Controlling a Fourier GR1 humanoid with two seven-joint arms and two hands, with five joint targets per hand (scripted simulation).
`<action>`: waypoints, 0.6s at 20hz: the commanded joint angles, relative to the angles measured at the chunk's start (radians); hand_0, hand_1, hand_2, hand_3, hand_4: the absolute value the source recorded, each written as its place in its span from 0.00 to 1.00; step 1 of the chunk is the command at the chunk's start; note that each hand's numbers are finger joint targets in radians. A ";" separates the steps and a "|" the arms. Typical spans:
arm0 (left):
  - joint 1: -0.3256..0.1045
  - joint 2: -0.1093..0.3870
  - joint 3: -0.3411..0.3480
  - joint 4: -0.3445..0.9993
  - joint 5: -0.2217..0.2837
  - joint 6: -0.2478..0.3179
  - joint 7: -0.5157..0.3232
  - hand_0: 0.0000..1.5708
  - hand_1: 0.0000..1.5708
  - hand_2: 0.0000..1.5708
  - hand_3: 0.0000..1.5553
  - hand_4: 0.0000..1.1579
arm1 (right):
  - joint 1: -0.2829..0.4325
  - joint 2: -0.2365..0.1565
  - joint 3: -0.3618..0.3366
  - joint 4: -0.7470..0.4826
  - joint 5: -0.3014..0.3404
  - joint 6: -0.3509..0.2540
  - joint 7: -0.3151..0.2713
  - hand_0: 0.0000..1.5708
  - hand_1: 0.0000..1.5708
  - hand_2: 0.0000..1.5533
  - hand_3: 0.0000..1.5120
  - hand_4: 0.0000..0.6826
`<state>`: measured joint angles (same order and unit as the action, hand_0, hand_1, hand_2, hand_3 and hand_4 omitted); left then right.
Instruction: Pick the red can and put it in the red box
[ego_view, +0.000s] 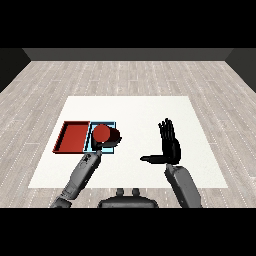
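Left hand (106, 141) curls round red can (101, 132) over light blue tray (113, 125); right hand (170, 142) fingers straight, close together.

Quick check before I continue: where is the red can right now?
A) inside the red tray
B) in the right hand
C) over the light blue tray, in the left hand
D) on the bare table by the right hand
C: the red can sits over the light blue tray with the left hand curled round it; the red tray holds nothing.
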<state>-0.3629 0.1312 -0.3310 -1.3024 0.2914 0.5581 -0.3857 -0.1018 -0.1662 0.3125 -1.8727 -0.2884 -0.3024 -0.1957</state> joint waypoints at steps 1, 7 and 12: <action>0.019 0.039 0.030 -0.040 -0.048 0.046 0.043 1.00 1.00 1.00 0.95 0.97 | 0.167 -0.020 -0.012 -0.023 -0.003 0.050 -0.101 0.00 0.00 0.00 0.00 0.00; -0.045 0.216 0.173 0.078 -0.035 -0.042 0.106 1.00 1.00 1.00 0.96 0.96 | 0.174 -0.095 -0.167 -0.002 -0.089 0.105 -0.051 0.00 0.00 0.00 0.00 0.00; -0.067 0.380 0.212 0.232 -0.074 -0.091 0.224 1.00 1.00 0.98 0.95 0.96 | 0.214 -0.065 -0.168 0.061 -0.110 0.142 -0.122 0.00 0.00 0.00 0.00 0.00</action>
<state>-0.3851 0.4215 -0.1729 -1.2170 0.2191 0.5237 -0.2136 0.0958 -0.2314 0.1744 -1.8533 -0.3740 -0.1902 -0.2884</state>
